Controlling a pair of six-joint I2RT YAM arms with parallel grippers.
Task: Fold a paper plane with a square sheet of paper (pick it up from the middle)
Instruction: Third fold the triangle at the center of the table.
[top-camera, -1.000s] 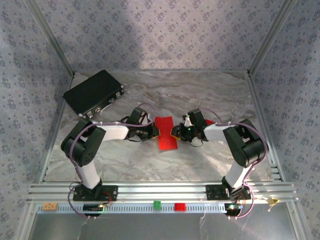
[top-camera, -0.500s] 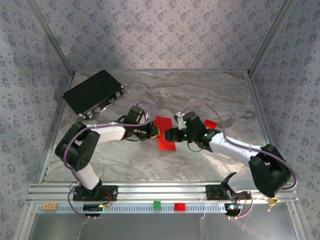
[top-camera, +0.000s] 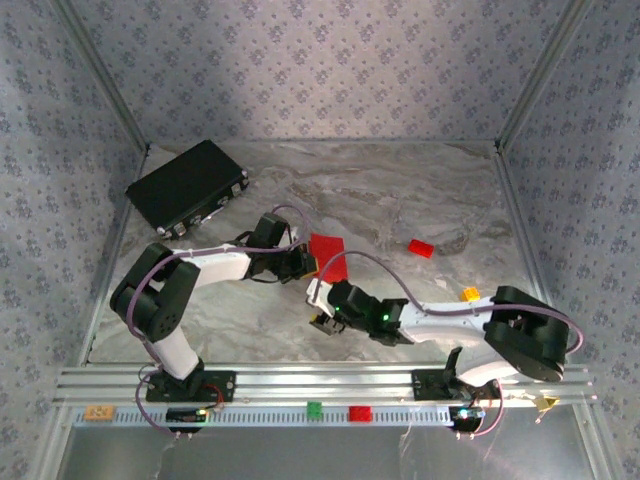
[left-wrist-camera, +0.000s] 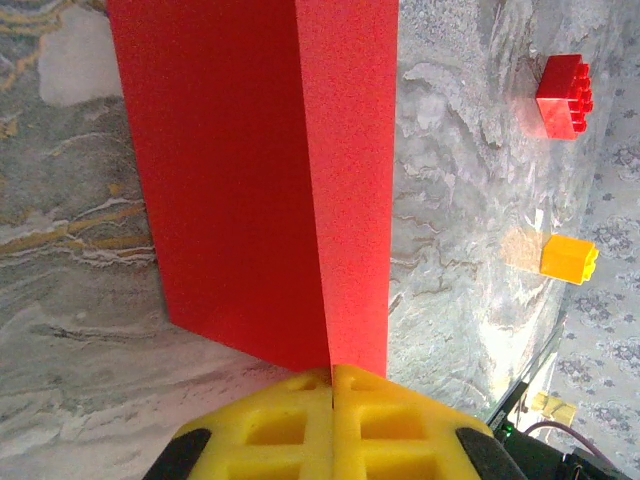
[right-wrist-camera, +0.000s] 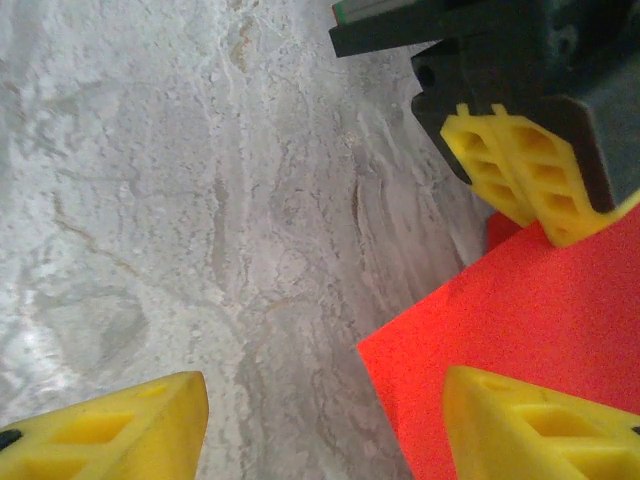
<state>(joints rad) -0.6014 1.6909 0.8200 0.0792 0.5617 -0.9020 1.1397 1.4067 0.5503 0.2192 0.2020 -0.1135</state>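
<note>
The square sheet of paper (top-camera: 330, 256) is bright red and folded along one crease, so two panels meet at an edge in the left wrist view (left-wrist-camera: 250, 170). My left gripper (top-camera: 306, 265) is shut on the paper's near edge, its yellow fingertips (left-wrist-camera: 300, 420) pressed together around the fold. My right gripper (top-camera: 319, 306) hangs low over the table just in front of the paper, open. Bare marble lies between its yellow fingers (right-wrist-camera: 110, 435), and the paper's corner (right-wrist-camera: 520, 320) lies just ahead of the right finger. The left gripper's fingers (right-wrist-camera: 520, 170) show beyond that corner.
A big black box (top-camera: 188, 186) lies at the back left. A small red block (top-camera: 421, 248) and a yellow block (top-camera: 469, 294) sit on the marble table (top-camera: 400, 200) to the right of the paper. Patterned walls enclose the table.
My right gripper has opened, let go of the paper and swung down toward the near edge. The left gripper has kept its hold. The small red block has come fully into sight.
</note>
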